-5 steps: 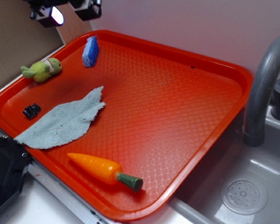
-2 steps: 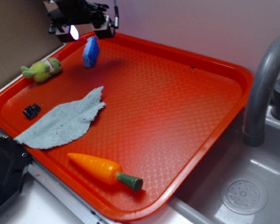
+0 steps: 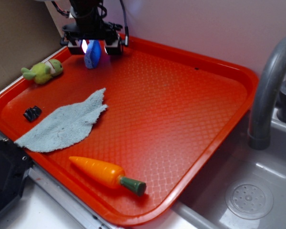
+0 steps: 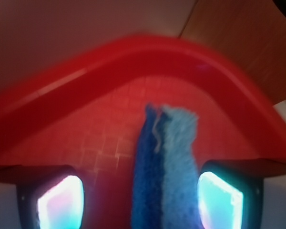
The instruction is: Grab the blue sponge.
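Your gripper (image 3: 92, 46) hangs wide open over the small bright-blue rectangular sponge (image 3: 92, 57), which stands on edge at the orange plastic tray's (image 3: 190, 124) eleven o'clock corner, so one finger (image 4: 57, 200) flanks each broad face, untouched.

It was a kitchen sink setup: a grey faucet (image 3: 269, 90) rose beside a grey basin with a drain (image 3: 249, 198), and a red tray (image 3: 181, 109) lay alongside.
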Controlling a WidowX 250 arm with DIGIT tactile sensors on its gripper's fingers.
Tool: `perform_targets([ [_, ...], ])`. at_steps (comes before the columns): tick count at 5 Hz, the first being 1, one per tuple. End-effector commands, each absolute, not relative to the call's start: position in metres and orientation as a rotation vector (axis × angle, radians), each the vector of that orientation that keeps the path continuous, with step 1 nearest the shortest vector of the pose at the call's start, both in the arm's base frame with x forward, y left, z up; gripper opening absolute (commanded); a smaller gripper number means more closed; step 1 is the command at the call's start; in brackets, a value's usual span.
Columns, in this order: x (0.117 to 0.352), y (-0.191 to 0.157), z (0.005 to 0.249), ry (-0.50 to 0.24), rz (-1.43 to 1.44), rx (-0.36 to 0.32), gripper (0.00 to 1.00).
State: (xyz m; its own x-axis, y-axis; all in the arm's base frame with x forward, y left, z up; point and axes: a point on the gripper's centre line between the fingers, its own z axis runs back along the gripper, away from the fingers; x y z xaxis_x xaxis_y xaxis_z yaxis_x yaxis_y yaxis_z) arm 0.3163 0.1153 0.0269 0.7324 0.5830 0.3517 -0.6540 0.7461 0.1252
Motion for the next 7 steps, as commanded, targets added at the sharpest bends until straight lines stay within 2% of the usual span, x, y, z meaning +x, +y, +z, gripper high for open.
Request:
perform_targets([
  [1, 0.311, 0.116, 0.039, -0.331, 0.62, 0.246, 0.0],
  [2, 0.307, 0.117, 0.052, -0.319, 0.574, 0.267, 0.0],
  [3, 0.308, 0.108, 0.084, -0.328, 0.517, 0.275, 0.0],
  [4, 0.302, 0.084, 0.132, -0.319, 0.473, 0.25, 0.0],
  [5, 0.284, 0.047, 0.173, -0.308, 0.325, 0.163, 0.0],
  [6, 0.256, 0.01, 0.213, -0.282, 0.163, -0.011, 0.0],
  [7, 0.241, 0.001, 0.237, -0.284, 0.051, -0.093, 0.0],
])
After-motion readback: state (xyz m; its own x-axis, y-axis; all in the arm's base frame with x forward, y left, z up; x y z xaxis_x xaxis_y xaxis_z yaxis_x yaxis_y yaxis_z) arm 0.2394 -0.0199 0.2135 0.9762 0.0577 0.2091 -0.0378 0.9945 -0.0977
